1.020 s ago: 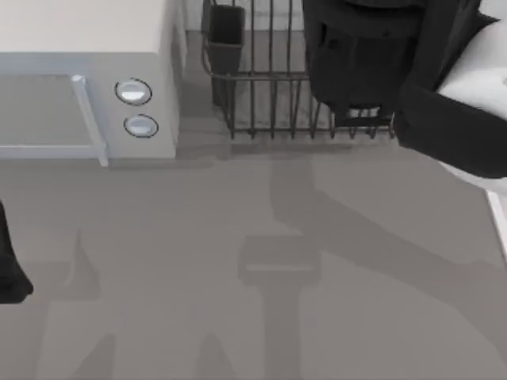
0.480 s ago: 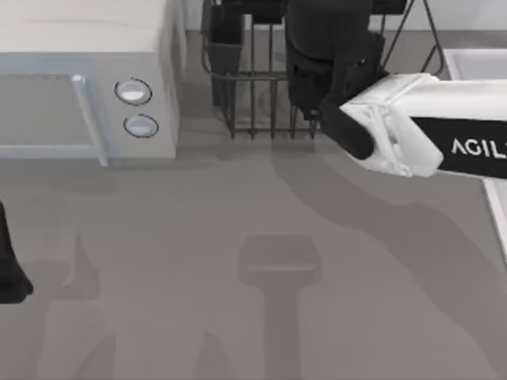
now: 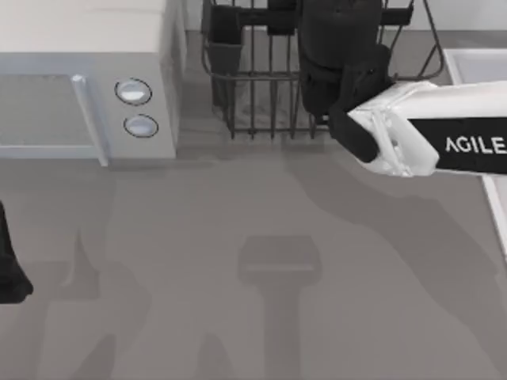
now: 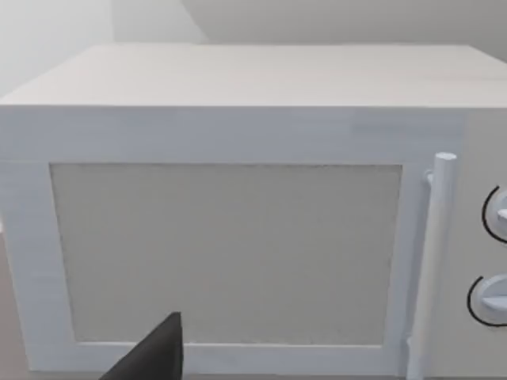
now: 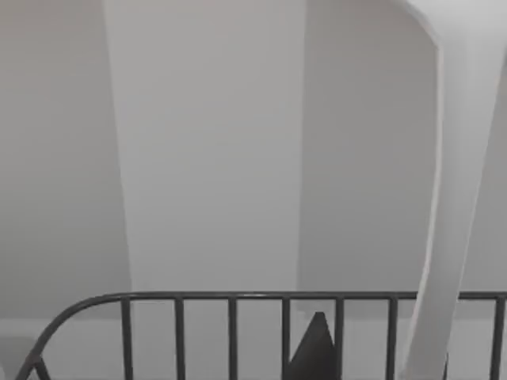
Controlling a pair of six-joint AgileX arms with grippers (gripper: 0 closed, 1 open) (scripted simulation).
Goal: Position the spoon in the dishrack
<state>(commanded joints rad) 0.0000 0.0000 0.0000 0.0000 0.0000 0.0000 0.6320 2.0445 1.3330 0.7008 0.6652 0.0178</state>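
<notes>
- My right arm [image 3: 412, 138] reaches over the dishrack [image 3: 261, 87] at the table's far edge, beside the microwave [image 3: 87, 79].
- My left arm [image 3: 9, 269] sits parked at the left edge.
- I cannot tell either claw's state.

Dishrack [image 3: 261, 87] cut off by the top edge of the top view, its right part hidden behind the right arm [image 3: 396, 131]. Right gripper's fingers hidden over the rack under the arm's dark wrist. Spoon to be made out only in the right wrist view, pale and curved at the right. Left arm [image 3: 9, 269] cropped to a dark sliver at the tabletop's left edge. Microwave [image 4: 238, 229] cut at the left wrist view's border, knobs [image 4: 495, 253] half shown. Rack's top rail [image 5: 238, 305] clipped below in the right wrist view.
</notes>
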